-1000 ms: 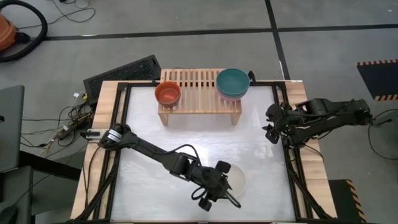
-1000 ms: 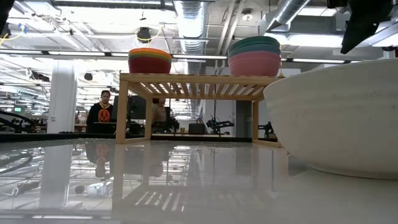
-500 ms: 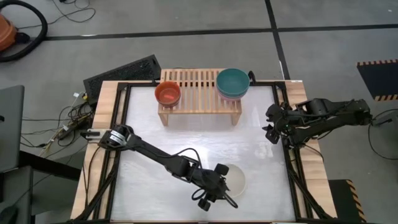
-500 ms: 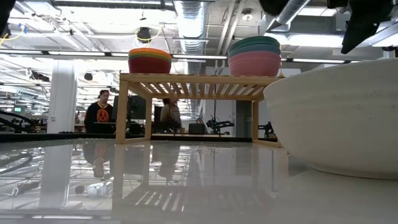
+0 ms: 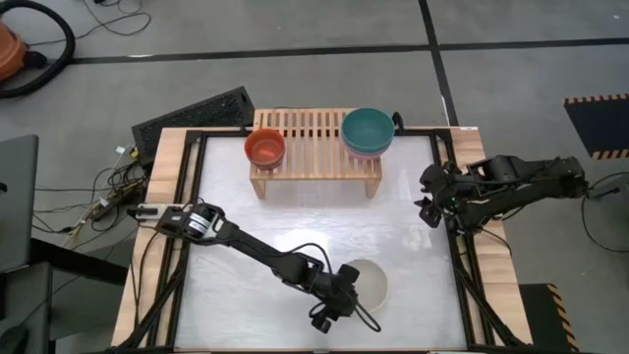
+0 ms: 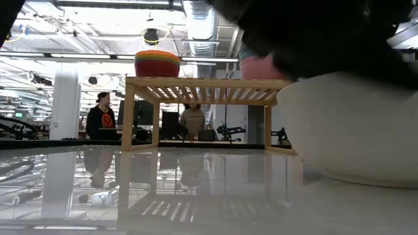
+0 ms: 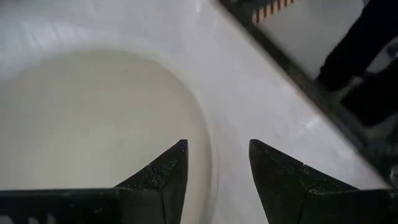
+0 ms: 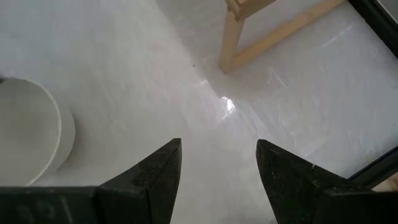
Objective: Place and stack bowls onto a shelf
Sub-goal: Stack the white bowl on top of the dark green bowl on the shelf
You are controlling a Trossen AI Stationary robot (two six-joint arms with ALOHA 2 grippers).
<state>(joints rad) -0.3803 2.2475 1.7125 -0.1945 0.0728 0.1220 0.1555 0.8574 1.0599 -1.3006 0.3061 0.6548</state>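
Observation:
A cream-white bowl (image 5: 371, 283) sits on its base near the table's near edge; it fills the right of the low view (image 6: 356, 127). My left gripper (image 5: 346, 292) is open over the bowl's rim (image 7: 208, 149), one finger inside (image 7: 166, 169) and one outside (image 7: 273, 169); I cannot tell whether they touch it. The wooden shelf (image 5: 314, 128) at the far edge carries a stack of small bowls topped by orange-red (image 5: 265, 147) and a stack of larger bowls topped by teal (image 5: 369, 130). My right gripper (image 5: 429, 197) waits open at the table's right edge.
A black keyboard (image 5: 192, 113) lies beyond the table's far left corner. The white table top (image 5: 295, 211) between shelf and cream bowl is bare. The right wrist view shows a shelf leg (image 8: 233, 37) and the cream bowl (image 8: 28, 140). People stand in the room behind (image 6: 98, 117).
My left gripper has come down toward the cream-white bowl and shifted slightly toward the near edge; in the low view its dark body now covers the larger stack on the shelf. The bowl has stayed where it was.

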